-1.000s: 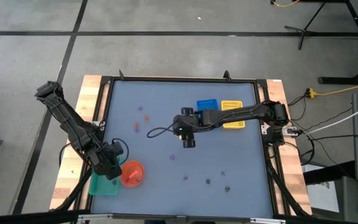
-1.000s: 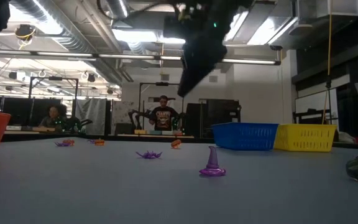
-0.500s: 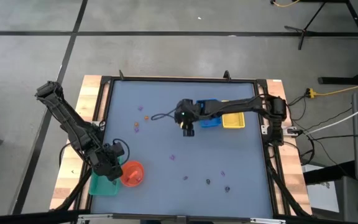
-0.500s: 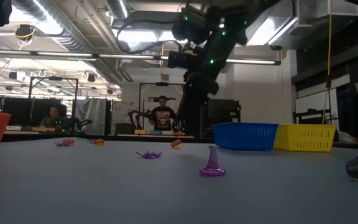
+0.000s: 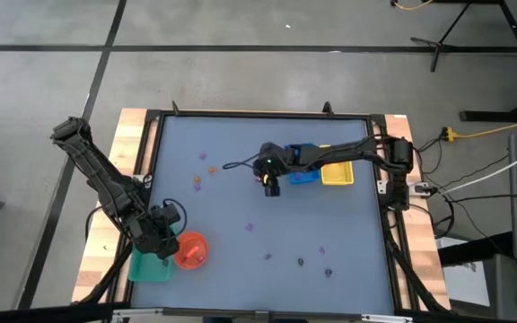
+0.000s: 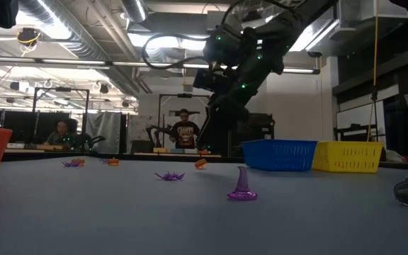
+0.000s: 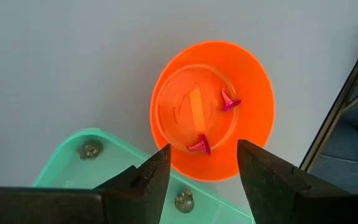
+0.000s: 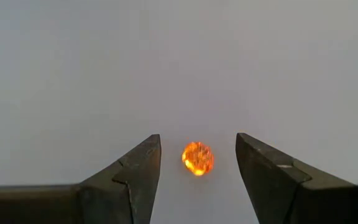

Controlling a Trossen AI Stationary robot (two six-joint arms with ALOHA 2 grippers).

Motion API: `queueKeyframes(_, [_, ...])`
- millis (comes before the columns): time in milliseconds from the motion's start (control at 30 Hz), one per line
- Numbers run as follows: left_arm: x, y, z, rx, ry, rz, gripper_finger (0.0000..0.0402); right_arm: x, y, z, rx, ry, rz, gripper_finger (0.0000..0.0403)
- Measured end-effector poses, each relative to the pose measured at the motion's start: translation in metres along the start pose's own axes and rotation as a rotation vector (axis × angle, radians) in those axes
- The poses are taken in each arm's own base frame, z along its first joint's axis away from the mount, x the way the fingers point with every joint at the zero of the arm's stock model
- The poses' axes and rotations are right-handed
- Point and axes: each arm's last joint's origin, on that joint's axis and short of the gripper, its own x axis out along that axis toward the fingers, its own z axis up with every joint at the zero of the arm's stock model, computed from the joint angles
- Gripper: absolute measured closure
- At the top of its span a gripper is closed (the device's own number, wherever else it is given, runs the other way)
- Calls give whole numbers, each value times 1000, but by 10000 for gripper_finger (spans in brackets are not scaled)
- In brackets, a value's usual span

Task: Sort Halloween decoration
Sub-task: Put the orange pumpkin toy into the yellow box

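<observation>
The Halloween decoration is small loose pieces on the grey table: an orange piece [image 8: 197, 158], a purple hat [image 6: 242, 185], a purple spider [image 6: 169, 176], and others in purple [image 5: 249, 227] and orange [image 5: 197, 179]. My right gripper [image 8: 197, 171] [image 5: 272, 187] hangs open over the table's middle, slanting down, its fingers on either side of the orange piece without touching it. My left gripper [image 7: 197, 171] [image 5: 164, 238] hangs open above the orange bowl [image 7: 211, 109], which holds two purple hats [image 7: 230, 101]. Dark pieces [image 7: 90, 149] lie in the green tray [image 7: 114, 158].
The blue tray [image 6: 278, 154] and yellow tray [image 6: 347, 156] stand side by side at the far right, the right arm reaching over them. Dark pieces [image 5: 301, 262] lie near the front edge. The orange bowl [image 5: 191, 251] and green tray [image 5: 149, 267] sit at the near left corner.
My right gripper has gone toward the table's far edge and down, tipping less steeply, and now hangs over the orange piece. It has stayed open. The pieces on the table have kept their places.
</observation>
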Motion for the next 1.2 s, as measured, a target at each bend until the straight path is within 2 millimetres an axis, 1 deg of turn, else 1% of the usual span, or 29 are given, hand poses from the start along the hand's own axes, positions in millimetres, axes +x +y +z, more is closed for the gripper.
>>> queueKeyframes(200, [0, 0, 0, 0, 0, 0, 233, 4, -3, -1, 2, -29, -75, 194])
queueKeyframes(267, [0, 0, 0, 0, 0, -1, 233, 8, -4, -2, 6, -37, -74, 194])
queueKeyframes(467, [0, -1, 0, -1, 0, -7, 233, 27, -4, -14, 16, 16, -59, 194])
queueKeyframes(633, [0, -1, 0, 1, 0, -10, 233, 36, -5, -22, 30, 47, -52, 194])
queueKeyframes(1200, [0, -1, 0, 0, 0, -10, 233, 37, -5, -24, 48, 68, -45, 197])
